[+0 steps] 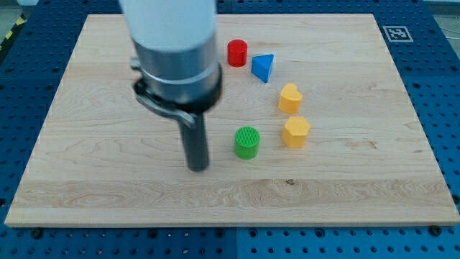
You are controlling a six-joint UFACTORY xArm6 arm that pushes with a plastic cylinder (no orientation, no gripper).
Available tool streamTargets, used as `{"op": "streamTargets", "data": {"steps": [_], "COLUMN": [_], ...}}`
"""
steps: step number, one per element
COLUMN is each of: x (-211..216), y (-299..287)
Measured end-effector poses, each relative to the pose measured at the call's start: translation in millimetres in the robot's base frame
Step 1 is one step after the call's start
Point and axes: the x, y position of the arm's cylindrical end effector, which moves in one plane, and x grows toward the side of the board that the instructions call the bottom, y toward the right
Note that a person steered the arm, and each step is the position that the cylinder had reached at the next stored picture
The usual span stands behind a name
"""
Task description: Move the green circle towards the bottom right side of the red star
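Board (108,194): pale wood, visible grain, smooth matt finish. Green circle (246,142): plastic-looking, ribbed top, matt. Red cylinder (237,53), blue triangle (264,67), yellow heart (290,98), yellow hexagon (295,132): smooth plastic look, slight sheen. Rod down to my tip (198,168): dark, matt. Arm housing (176,72) above: grey metal-looking band, white glossy shell. Table (445,86) at the edges: blue, perforated.

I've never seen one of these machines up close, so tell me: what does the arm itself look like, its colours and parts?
The arm shows a pale, whitish round casing at the view's top, blurred. Below it sits a mid-grey metal cylinder, ringed near its base by a black clamp-like collar. From that hangs a straight black rod, ending in my tip. No cables or markings are visible.
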Motion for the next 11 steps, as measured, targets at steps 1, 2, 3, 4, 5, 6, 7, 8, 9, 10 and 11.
{"op": "streamTargets", "data": {"steps": [1,2,3,4,5,6,7,8,9,10,11], "x": [26,15,-20,-39,-45,-45,-58,-68,-69,-70,-71], "y": [49,65,65,65,65,83,84,63,32,4,20]}}
